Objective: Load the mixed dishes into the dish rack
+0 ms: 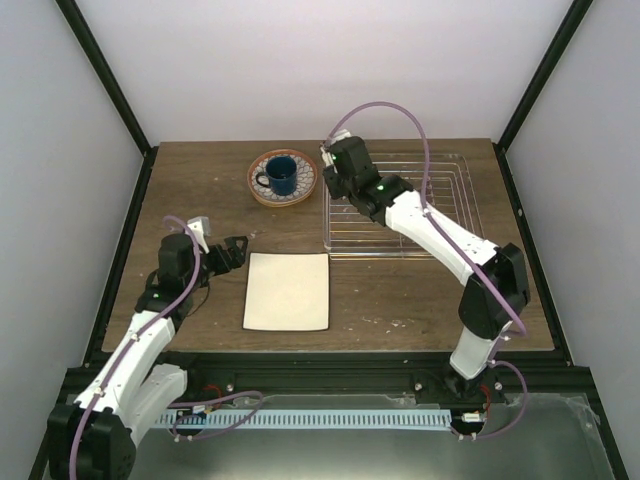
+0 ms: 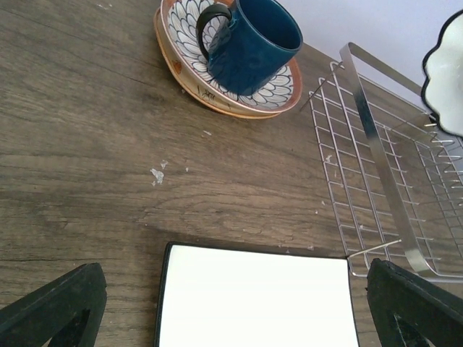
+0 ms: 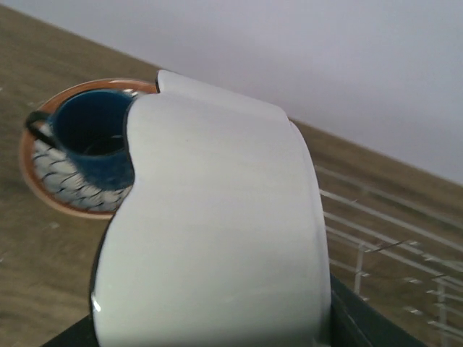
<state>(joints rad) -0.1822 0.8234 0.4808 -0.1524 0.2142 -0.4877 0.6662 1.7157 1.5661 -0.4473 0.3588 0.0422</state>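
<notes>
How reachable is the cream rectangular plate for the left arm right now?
Probably yes. The left gripper hangs open just beside the far-left corner of the cream rectangular plate, nothing lies between them, and the right arm is off over the dish rack.

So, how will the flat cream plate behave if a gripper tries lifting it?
The cream plate looks rigid, probably brittle ceramic. Lying flat on the table with a low rim, it likely offers little to pinch and may slide instead.
</notes>
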